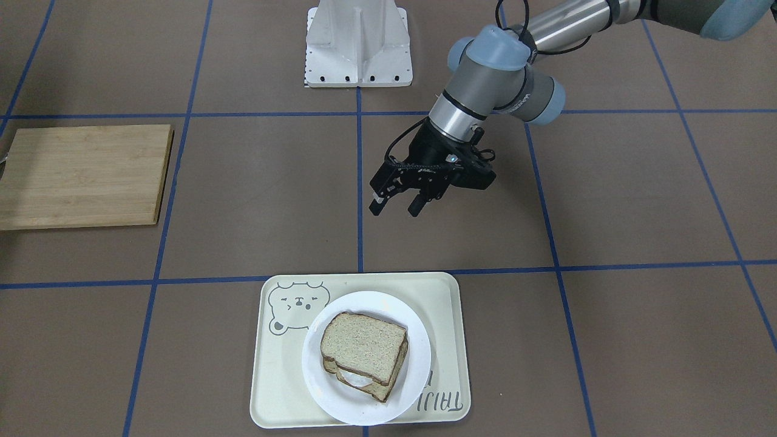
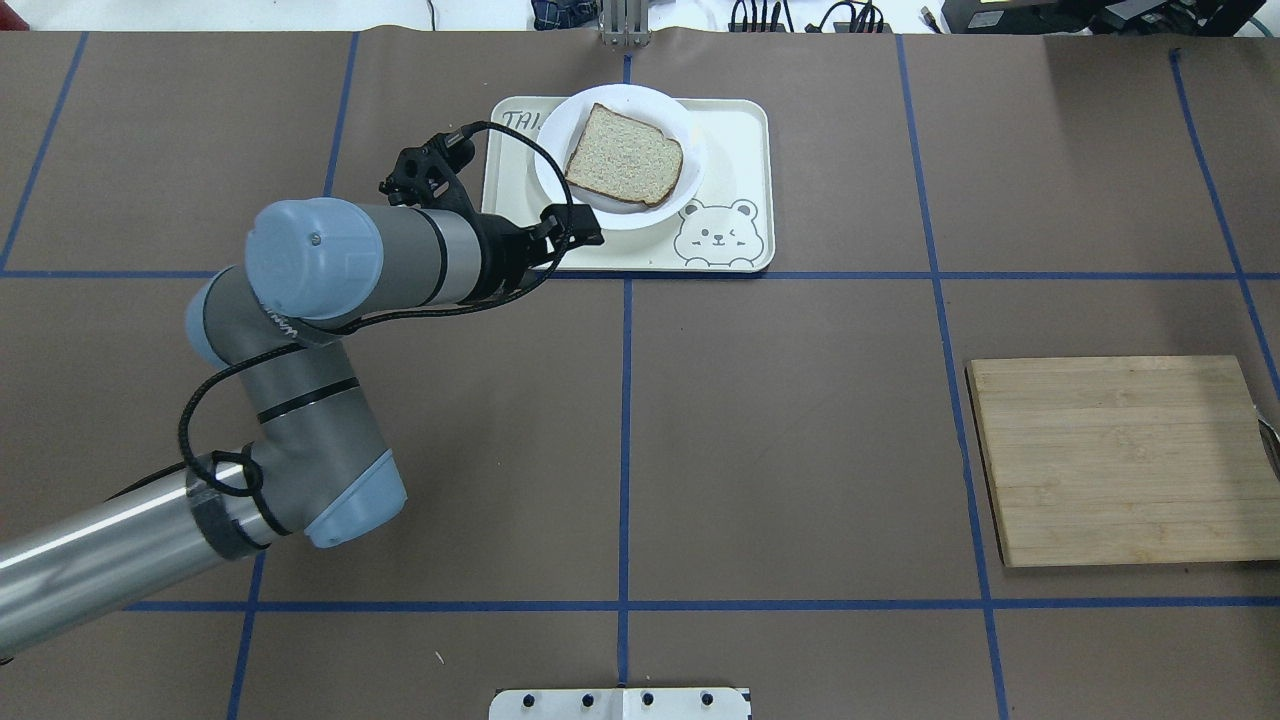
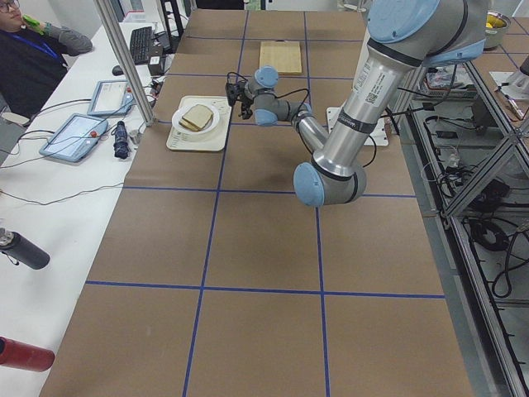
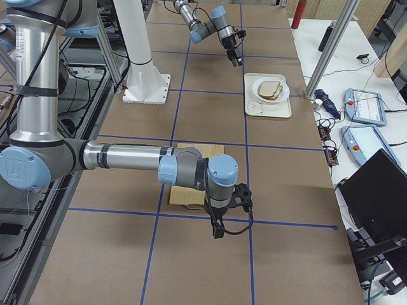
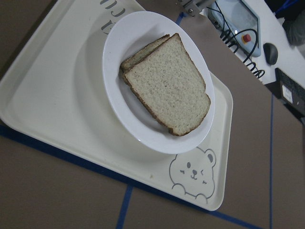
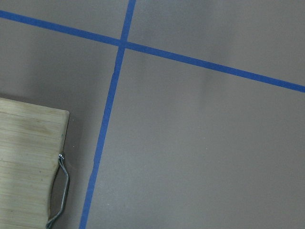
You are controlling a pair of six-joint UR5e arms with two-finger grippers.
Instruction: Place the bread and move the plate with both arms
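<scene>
Left gripper (image 1: 396, 209) empty, fingers spread, hovering on the robot side of the bear tray (image 1: 443, 303). Bread (image 1: 363, 343) tops a second slice (image 1: 388, 388) on the white plate (image 1: 420, 364), straight ahead of the left gripper. Right gripper (image 4: 218, 232) is well apart by the cutting board (image 2: 1120, 460); its jaws are open. I judge the left arm nearer.

Lower slice (image 1: 383, 393) mostly hidden under the bread (image 1: 363, 347); right gripper (image 4: 217, 231) open (side view only).
</scene>
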